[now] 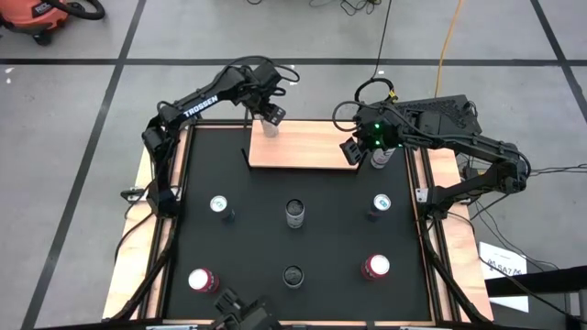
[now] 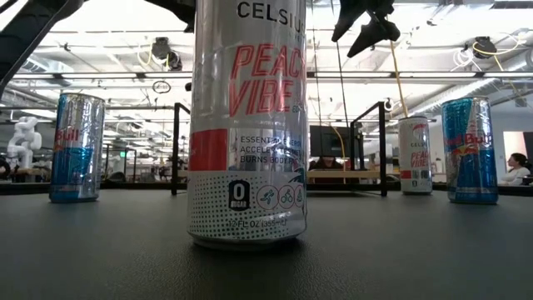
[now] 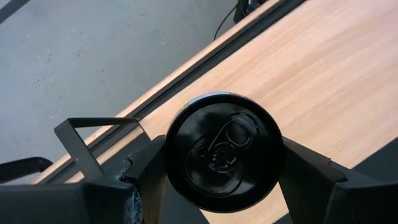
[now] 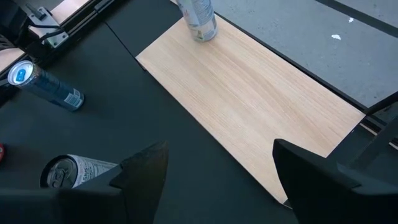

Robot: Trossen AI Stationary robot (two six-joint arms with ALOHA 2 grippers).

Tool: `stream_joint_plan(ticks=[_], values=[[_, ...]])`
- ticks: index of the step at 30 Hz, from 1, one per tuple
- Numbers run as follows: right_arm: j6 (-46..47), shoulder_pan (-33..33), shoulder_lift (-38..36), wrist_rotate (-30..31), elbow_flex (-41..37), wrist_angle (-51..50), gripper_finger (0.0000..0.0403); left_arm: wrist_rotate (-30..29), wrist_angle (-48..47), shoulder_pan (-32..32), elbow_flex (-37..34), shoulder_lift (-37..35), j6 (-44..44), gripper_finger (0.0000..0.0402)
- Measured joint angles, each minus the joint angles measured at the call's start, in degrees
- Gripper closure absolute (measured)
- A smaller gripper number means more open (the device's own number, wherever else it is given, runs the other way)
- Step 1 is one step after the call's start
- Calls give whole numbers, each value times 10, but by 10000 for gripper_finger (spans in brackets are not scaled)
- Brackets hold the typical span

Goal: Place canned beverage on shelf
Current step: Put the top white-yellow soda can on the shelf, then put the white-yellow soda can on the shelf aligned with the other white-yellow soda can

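Observation:
The shelf (image 1: pixel 303 147), a light-wood board with black end rails, lies at the table's far middle. A white beverage can with a black top (image 3: pixel 222 152) stands upright on the board's far left corner (image 4: pixel 200 25). My left gripper (image 1: pixel 269 115) is above it, shut on it. My right gripper (image 1: pixel 353 151) hovers open over the shelf's right end, and nothing is between its fingers (image 4: pixel 221 162). In the low view the nearest can hides the held can. My left gripper pinches the can's upper side wall (image 3: pixel 168 158) between its two fingers, one on each opposite side. It comes from above, slanting steeply down. The can is upright, and in the right wrist view its base (image 4: pixel 204 34) rests on the board.
Several more cans stand on the black tabletop: two blue-topped (image 1: pixel 220 205) (image 1: pixel 382 203), two black-topped (image 1: pixel 294 213) (image 1: pixel 293 275), two red-topped (image 1: pixel 200 280) (image 1: pixel 374 267). Another white can (image 1: pixel 379 158) stands just right of the shelf, under my right arm.

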Motion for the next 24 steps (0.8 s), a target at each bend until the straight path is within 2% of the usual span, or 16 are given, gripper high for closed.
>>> stream_joint_plan(ticks=[4,14,24], values=[[1,0,0,0,0,0,122,11,-7,9,12,2,-7,146],[2,0,0,0,0,0,122,10,-7,25,50,3,-6,55],[6,0,0,0,0,0,122,13,-37,17,118,-11,18,40]])
